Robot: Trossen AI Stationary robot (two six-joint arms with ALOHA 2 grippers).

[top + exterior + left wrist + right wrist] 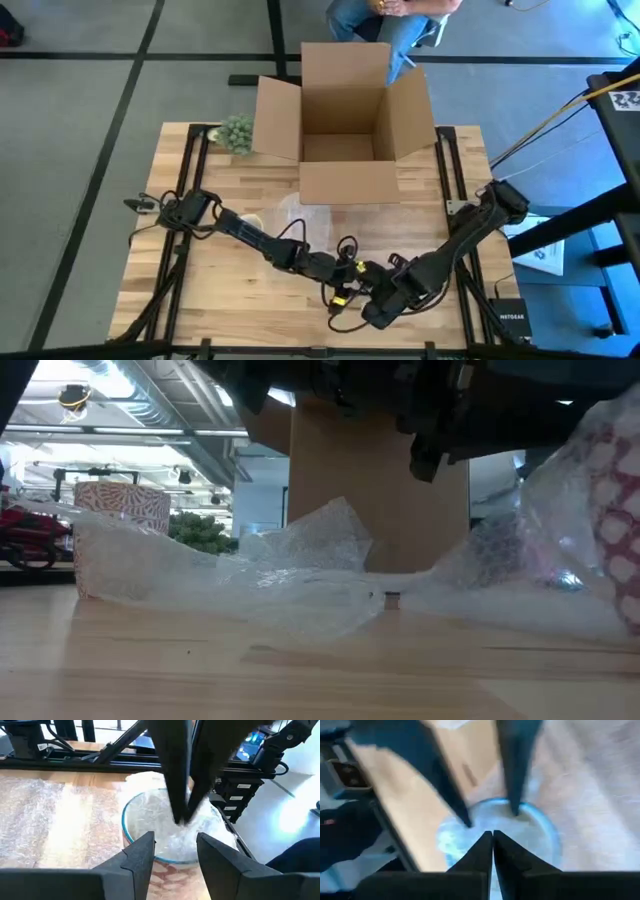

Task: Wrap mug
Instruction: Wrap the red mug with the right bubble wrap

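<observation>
Both arms meet low over the near bench (250, 300). The right gripper (492, 836), fingers pinched together, pokes bubble wrap (60, 820) down into the mug's (170, 832) mouth. The left gripper (175, 851) hangs parted and empty just above the rim. That mug looks rigid and breakable, so grip it by the wall; the film is light, crinkly and slippery. Beyond them stands a stiff cardboard box (345, 120), flaps open.

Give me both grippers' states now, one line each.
Left gripper: open, hovering over the mug mouth, holding nothing.
Right gripper: shut, tips pressed into the bubble wrap stuffed in the mug.
</observation>
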